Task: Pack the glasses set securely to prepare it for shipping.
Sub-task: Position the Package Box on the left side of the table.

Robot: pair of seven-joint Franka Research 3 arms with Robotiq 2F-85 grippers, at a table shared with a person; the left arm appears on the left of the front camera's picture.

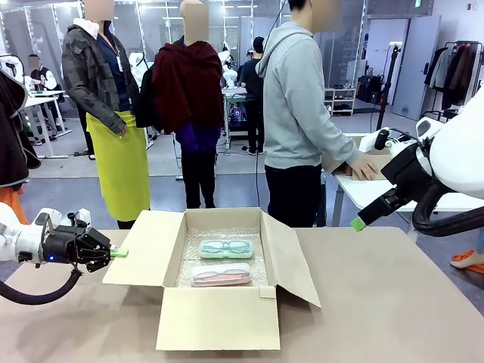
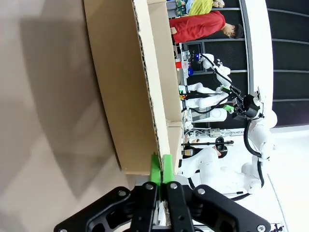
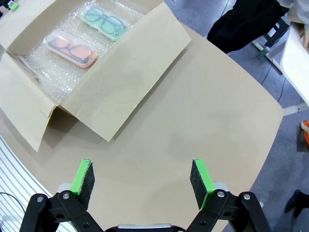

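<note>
Bubble wrap (image 1: 227, 261) cradles the mint case (image 1: 226, 247) and pink case (image 1: 221, 274) in the box (image 1: 215, 318). Left hand (image 2: 161, 166), pads together, touches its flap. Right hand (image 3: 143, 178) gapes; cases at 11 o'clock look light, slick, best gripped across.

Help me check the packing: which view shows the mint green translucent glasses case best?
The right wrist view: it looks down on the mint green translucent glasses case, frames visible inside, on bubble wrap. The front view shows it smaller and flatter. In the left wrist view the cardboard box's flap hides it.
</note>
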